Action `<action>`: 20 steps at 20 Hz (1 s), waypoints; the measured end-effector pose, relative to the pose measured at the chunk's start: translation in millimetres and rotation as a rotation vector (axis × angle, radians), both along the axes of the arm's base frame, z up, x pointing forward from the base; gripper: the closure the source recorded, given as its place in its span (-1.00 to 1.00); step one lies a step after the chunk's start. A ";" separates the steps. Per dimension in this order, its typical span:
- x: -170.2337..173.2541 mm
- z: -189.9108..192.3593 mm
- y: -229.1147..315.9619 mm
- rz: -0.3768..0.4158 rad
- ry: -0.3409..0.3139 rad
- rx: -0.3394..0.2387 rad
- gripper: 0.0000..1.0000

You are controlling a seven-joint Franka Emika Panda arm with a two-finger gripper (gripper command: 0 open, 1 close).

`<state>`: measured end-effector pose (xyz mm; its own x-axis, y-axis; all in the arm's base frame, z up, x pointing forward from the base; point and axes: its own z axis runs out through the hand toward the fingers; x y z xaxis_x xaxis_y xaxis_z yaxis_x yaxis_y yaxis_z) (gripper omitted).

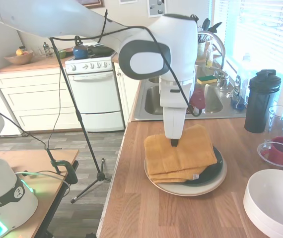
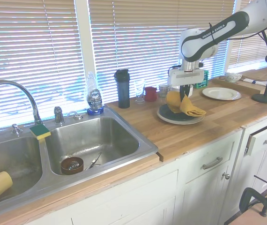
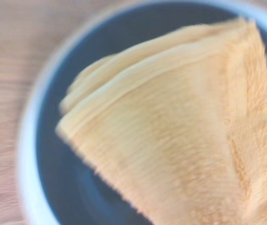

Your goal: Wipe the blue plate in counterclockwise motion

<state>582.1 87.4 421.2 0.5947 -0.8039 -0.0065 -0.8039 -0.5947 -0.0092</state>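
The blue plate is dark and glossy and sits on a larger beige plate on the wooden counter. A folded orange towel covers most of it. My gripper comes straight down onto the towel's middle and is shut on a pinch of the cloth. From the other side, the towel bunches up around the gripper and drapes onto the blue plate. The wrist view shows the towel's folded layers over the blue plate.
White bowls are stacked at the front right. A clear container with a red cup and a black shaker bottle stand behind them. The sink lies beyond the plate, and the counter edge runs along the left.
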 end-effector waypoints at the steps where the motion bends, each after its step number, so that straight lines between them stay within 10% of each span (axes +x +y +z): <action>1: 0.1 8.1 2.3 0.003 -0.003 0.001 1.00; 20: 12.2 103.1 137.5 0.077 0.002 -0.031 1.00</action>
<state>594.3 224.8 524.3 0.6544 -0.7559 0.0165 -0.7561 -0.6544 0.0113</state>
